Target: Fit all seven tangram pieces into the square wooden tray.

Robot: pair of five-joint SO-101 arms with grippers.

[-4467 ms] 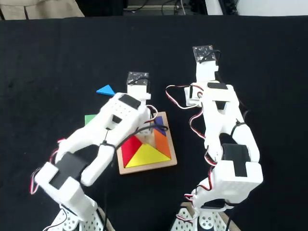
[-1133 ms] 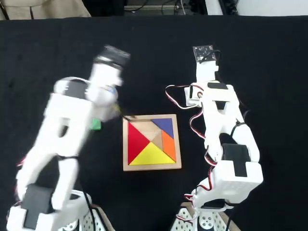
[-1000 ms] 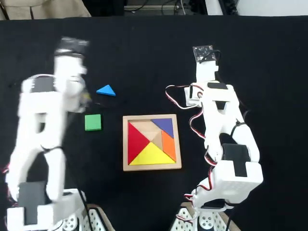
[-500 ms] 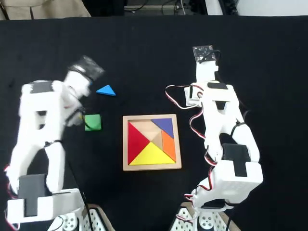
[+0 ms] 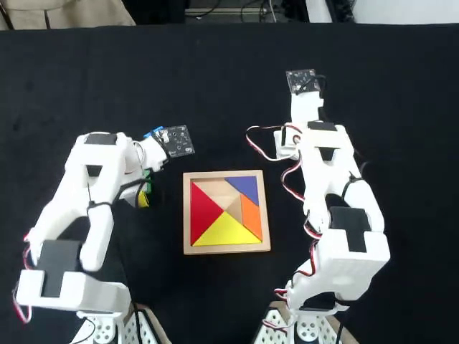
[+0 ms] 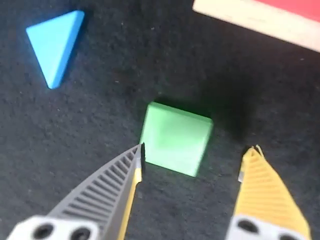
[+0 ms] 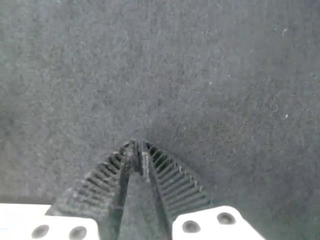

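Though ridged, claw astride green square

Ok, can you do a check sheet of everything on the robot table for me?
Surface: black cloth.
Job's things: wooden tray holds coloured pieces; green square and blue triangle lie outside it.
Clutter: nothing seen.
Grippers: left tool open, a finger each side of the green square; right tool shut over bare cloth.
Cables: red-and-white wires loop beside the right arm.
Surroundings: tan fabric beyond the far edge.
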